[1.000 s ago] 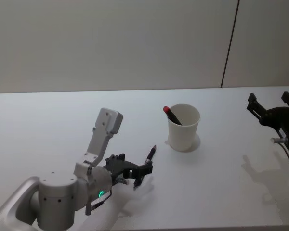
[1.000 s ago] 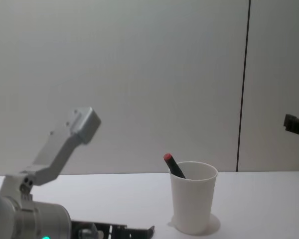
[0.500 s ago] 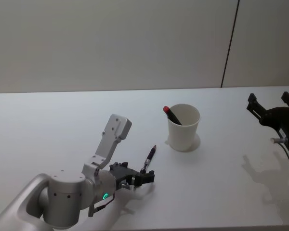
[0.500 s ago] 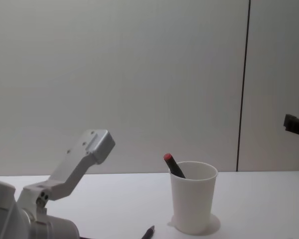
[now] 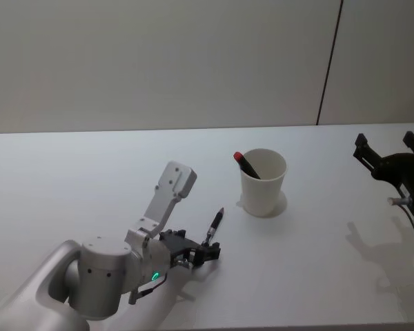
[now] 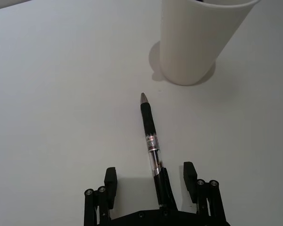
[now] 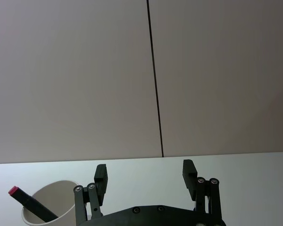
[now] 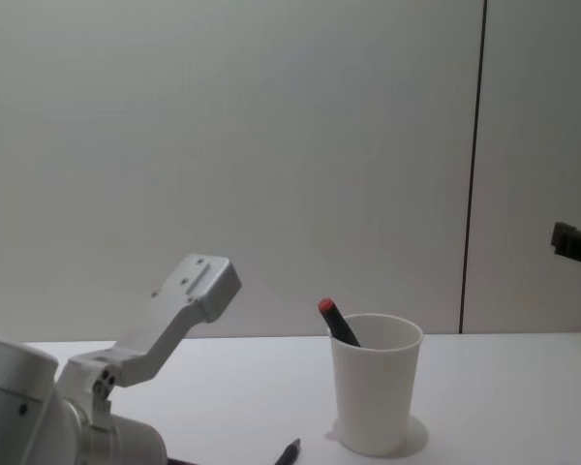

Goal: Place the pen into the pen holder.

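A black pen (image 5: pixel 214 225) (image 6: pixel 151 136) lies flat on the white table, its tip toward the pen holder (image 5: pixel 263 183) (image 6: pixel 200 42), a white paper cup. My left gripper (image 5: pixel 205 253) (image 6: pixel 150 178) is low at the pen's rear end, open, with one finger on each side of the barrel. The cup (image 8: pixel 376 383) (image 7: pixel 47 203) holds a red-capped marker (image 5: pixel 245 163) (image 8: pixel 335 321) leaning on its rim. In the chest view the pen's tip (image 8: pixel 289 452) shows at the bottom edge. My right gripper (image 5: pixel 386 146) (image 7: pixel 145 170) hangs open at the far right, off the table surface.
The white table (image 5: pixel 90 172) stretches wide on all sides of the cup. A grey wall with a dark vertical seam (image 5: pixel 330 62) stands behind it. My left arm's white link (image 5: pixel 167 196) (image 8: pixel 174 310) rises above the pen's rear end.
My left gripper has dropped lower and slid forward over the pen's rear end, and the arm's link has swung to the right. The pen, the cup and the right arm have not moved.
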Robot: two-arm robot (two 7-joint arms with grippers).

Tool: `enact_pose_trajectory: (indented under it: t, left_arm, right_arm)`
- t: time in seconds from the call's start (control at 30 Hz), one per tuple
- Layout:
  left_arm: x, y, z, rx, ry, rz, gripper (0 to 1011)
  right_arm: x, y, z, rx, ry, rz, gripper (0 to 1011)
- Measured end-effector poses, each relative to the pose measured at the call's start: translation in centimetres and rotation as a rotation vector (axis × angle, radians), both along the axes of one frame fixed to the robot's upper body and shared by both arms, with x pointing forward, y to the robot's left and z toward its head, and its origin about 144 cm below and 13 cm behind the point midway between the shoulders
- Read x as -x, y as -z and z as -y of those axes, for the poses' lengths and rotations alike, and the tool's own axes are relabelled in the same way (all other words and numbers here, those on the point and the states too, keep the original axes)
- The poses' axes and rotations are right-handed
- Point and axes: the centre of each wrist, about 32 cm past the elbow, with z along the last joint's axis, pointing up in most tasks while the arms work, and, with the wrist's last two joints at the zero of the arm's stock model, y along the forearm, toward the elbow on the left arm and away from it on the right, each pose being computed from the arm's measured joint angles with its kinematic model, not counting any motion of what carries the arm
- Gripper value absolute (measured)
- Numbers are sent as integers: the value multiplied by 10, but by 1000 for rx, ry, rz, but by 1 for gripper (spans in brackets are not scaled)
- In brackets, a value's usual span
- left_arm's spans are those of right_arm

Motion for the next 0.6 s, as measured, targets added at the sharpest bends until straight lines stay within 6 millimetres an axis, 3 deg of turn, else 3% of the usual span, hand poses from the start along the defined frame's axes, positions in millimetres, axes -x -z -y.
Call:
enact_pose_trajectory:
  t: [0.23,0.33,0.6]
  left_arm:
    - [-4,-2,4,-43,15,-10,756]
    - [-7,-4,7,-68,25,-17,632]
    - [-10,-7,13,-112,47,-31,512]
  right_arm:
    - [0,0,0,0,0,0,1002]
    - [0,0,0,0,0,0,1002]
    - [0,0,0,0,0,0,1001]
